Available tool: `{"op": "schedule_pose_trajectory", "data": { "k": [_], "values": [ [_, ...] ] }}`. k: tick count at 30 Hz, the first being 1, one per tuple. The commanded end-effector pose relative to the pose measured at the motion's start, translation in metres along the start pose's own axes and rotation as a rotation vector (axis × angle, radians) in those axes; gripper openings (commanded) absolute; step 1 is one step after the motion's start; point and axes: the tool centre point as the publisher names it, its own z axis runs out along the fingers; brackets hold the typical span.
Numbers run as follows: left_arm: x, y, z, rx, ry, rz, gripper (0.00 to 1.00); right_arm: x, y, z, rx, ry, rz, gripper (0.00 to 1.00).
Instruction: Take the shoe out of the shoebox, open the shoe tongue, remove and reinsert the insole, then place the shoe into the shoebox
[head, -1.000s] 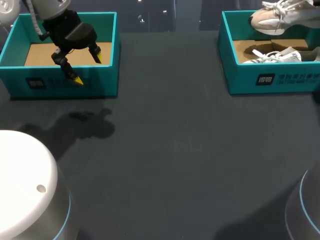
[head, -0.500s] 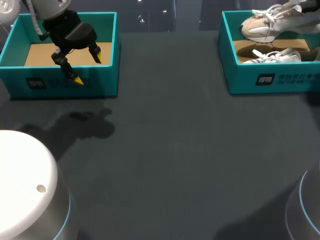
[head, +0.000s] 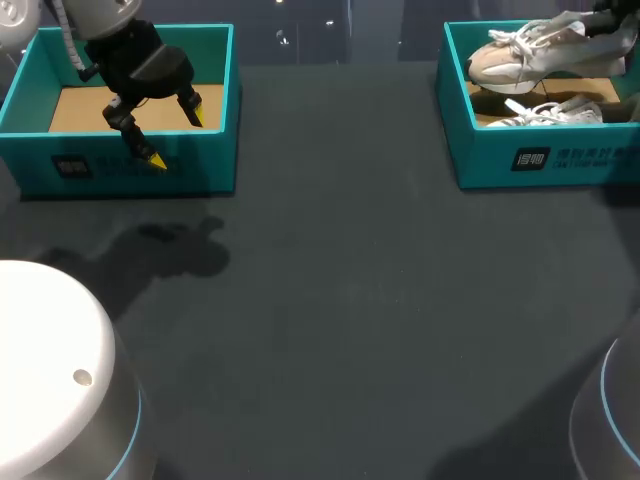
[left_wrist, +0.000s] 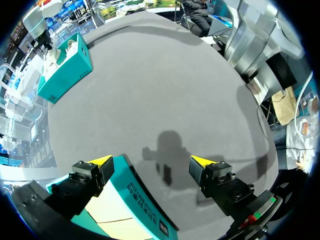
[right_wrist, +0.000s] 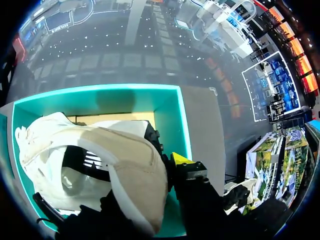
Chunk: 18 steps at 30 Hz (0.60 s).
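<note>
Two teal shoeboxes stand on the dark table (head: 350, 300), and the right shoebox (head: 540, 160) serves as the mark for everything else. Just above its open top hangs the pale beige shoe (head: 520, 60) with white laces. Its toe points toward the box's inner side wall, and it is lifted clear of the cardboard floor. The right gripper (right_wrist: 176, 166) holds this shoe at the heel end, clamped on it. In the right wrist view one yellow tip shows beside the heel, while the other finger is hidden by the shoe. In that same view the shoe fills most of the space over the box's teal walls (right_wrist: 180, 120).

Inside the right shoebox, against its front wall and below the lifted shoe, lies a second shoe (head: 555, 112), white, with its laces up.

Well apart from the right shoebox, across the bare stretch of table, sits the left shoebox (head: 190, 172), showing its brown floor. The left gripper (head: 178, 138) hangs over that box's front wall with its fingers spread wide and nothing between them. Seen from the left wrist, the right shoebox (left_wrist: 65, 72) lies far ahead of those open fingers.
</note>
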Motion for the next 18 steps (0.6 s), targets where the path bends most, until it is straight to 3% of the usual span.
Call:
{"op": "schedule_pose_trajectory", "data": {
  "k": [1, 18],
  "values": [
    [0.000, 0.000, 0.000, -0.002, 0.001, 0.001, 1.00, 0.008, 0.005, 0.013, 0.005, -0.009, 0.003, 0.00],
    [0.000, 0.000, 0.000, -0.002, 0.001, 0.001, 1.00, 0.030, 0.006, 0.055, 0.044, 0.011, -0.020, 0.00]
  ]
}}
